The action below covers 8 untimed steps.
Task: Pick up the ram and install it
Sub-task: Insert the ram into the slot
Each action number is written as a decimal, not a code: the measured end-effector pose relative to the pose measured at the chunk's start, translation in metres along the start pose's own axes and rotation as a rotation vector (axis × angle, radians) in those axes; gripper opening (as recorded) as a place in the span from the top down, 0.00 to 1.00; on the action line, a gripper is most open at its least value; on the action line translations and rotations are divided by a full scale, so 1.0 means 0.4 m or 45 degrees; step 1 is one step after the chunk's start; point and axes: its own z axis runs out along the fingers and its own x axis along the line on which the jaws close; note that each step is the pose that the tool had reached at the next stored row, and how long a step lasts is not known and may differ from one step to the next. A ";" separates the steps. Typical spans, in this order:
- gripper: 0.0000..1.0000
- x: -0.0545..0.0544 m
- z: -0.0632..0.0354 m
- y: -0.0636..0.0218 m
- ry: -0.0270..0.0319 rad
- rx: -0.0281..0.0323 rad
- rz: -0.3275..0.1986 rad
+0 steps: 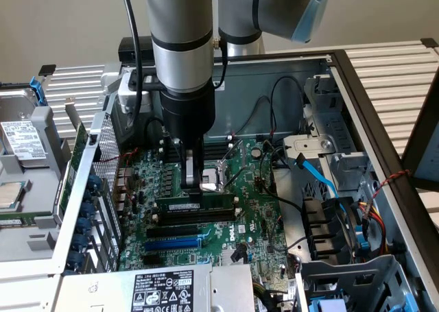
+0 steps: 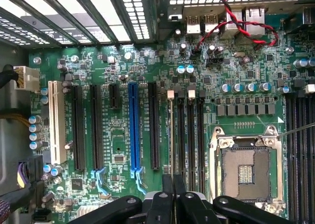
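Closest to the wrist camera, the gripper [image 2: 173, 180] is seen with its two black fingers [image 2: 167, 190] squeezed almost together. Something thin looks pinched between them, so the ram [image 1: 211, 208] is judged to be held by its top edge. The ram is stood upright along one of the black memory slots [image 2: 190, 135]. It is placed near the blue slot [image 1: 171, 243], with one black slot lying between them. Whether the ram is pushed all the way down cannot be told.

Some things could go wrong from here. If the ram is not lined up with its slot, it could be pressed onto the plastic edge and bent or cracked. If one end is pushed lower than the other, the ram could get stuck crooked. If the small white clips [image 2: 171, 93] at the slot ends are shut, the ram could be blocked. The top edge is thin, so it could slip out of the fingers when pushed hard. The green board [image 2: 118, 179] beside the blue slot could be scratched if the fingers are brought too low.
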 end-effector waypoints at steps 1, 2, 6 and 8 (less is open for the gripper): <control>0.88 0.000 0.001 0.000 0.0001 0.0000 0.000; 0.88 0.000 0.001 0.000 0.0003 0.0000 0.000; 0.88 -0.002 0.005 0.000 0.0002 0.0024 0.000; 0.88 -0.003 0.007 0.000 0.0002 0.0028 0.000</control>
